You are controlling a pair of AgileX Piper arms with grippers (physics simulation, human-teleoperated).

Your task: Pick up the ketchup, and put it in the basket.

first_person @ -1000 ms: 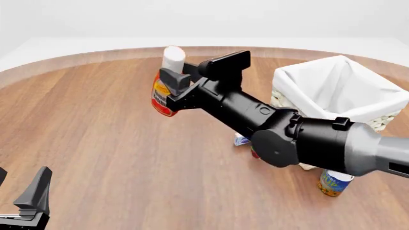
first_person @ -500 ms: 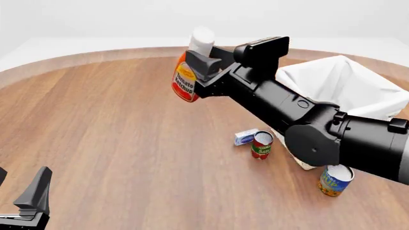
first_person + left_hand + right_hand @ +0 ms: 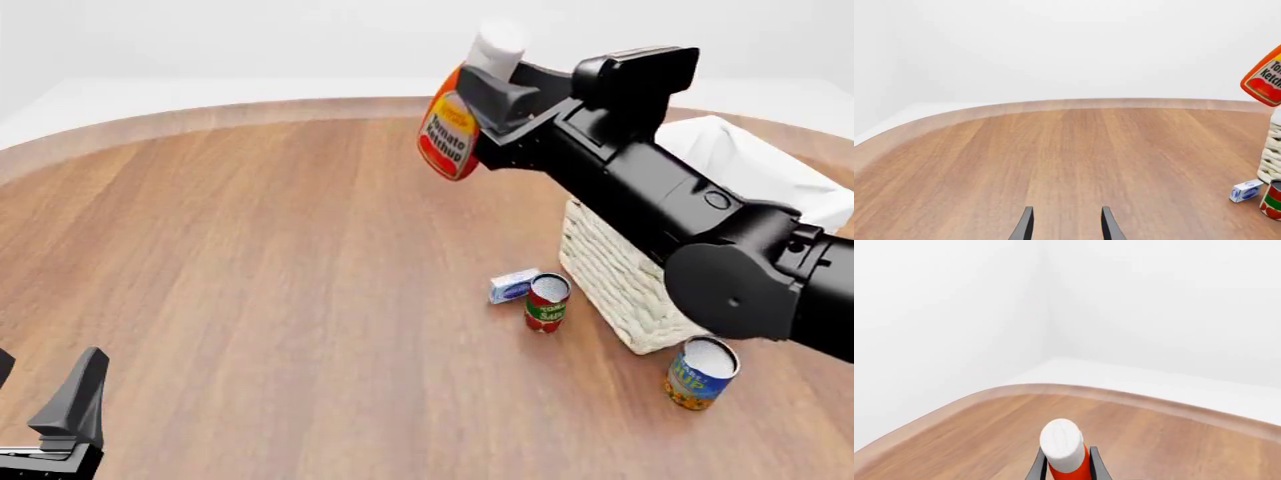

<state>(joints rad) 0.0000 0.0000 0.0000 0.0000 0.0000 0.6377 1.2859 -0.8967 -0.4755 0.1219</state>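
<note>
In the front view the right gripper (image 3: pixel 497 97) is clamped on the ketchup bottle (image 3: pixel 450 135), holding it in the air at the upper middle of the frame, tilted with its white cap (image 3: pixel 501 46) leaning up and to the right, well clear of the wooden table (image 3: pixel 267 260). The basket (image 3: pixel 627 275) sits at the right of the frame, partly hidden behind the black arm, with the bottle up and to its left. Near its lower left corner stand a red and green can (image 3: pixel 546 302) and a small white and blue box (image 3: pixel 513 286); a blue and yellow can (image 3: pixel 698 373) stands lower right. The left gripper (image 3: pixel 60 420) rests at the lower left corner, its fingers (image 3: pixel 1025 226) spread apart and holding nothing.
</note>
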